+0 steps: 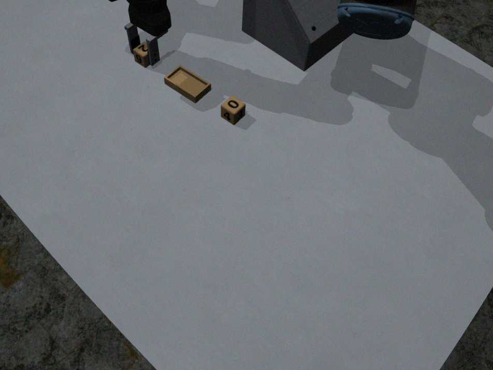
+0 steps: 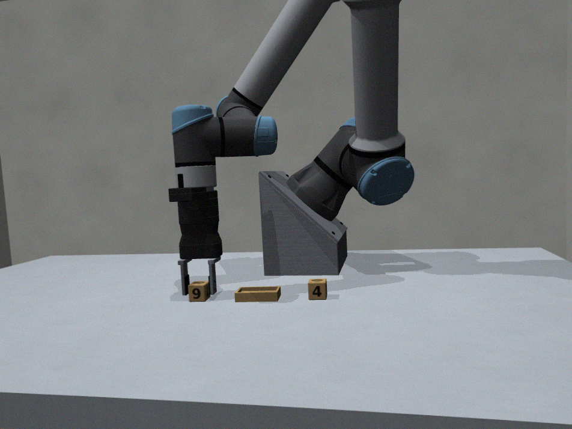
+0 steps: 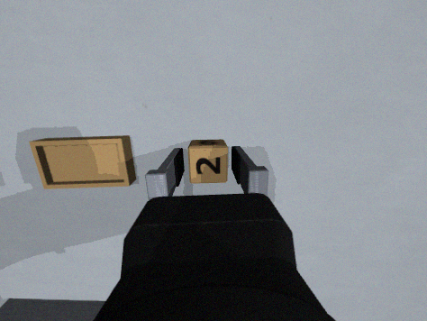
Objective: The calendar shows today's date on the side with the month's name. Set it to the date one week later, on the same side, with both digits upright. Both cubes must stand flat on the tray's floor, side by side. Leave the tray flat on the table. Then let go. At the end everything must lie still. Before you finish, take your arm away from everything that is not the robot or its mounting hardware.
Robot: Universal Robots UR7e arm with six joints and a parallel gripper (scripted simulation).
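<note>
A wooden cube (image 1: 139, 56) (image 2: 197, 291) (image 3: 208, 169) stands on the table left of the tray in the top and exterior views. Its top shows a 2, turned sideways in the wrist view; the exterior view shows an upright 9 on its front. My gripper (image 1: 143, 57) (image 2: 199, 292) (image 3: 207, 158) points down and is open, its fingers on both sides of this cube with gaps. The tray (image 1: 180, 91) (image 2: 256, 296) (image 3: 86, 185) lies flat and empty; no month name shows on its visible sides. Another cube (image 1: 232, 110) (image 2: 317, 289) stands right of it, 0 on top, 4 in front.
The grey wedge-shaped robot base (image 1: 274, 31) (image 2: 300, 249) stands behind the tray and the right cube. The white table (image 1: 258, 239) (image 2: 286, 351) extends in front of them. The arm casts shadows around the tray.
</note>
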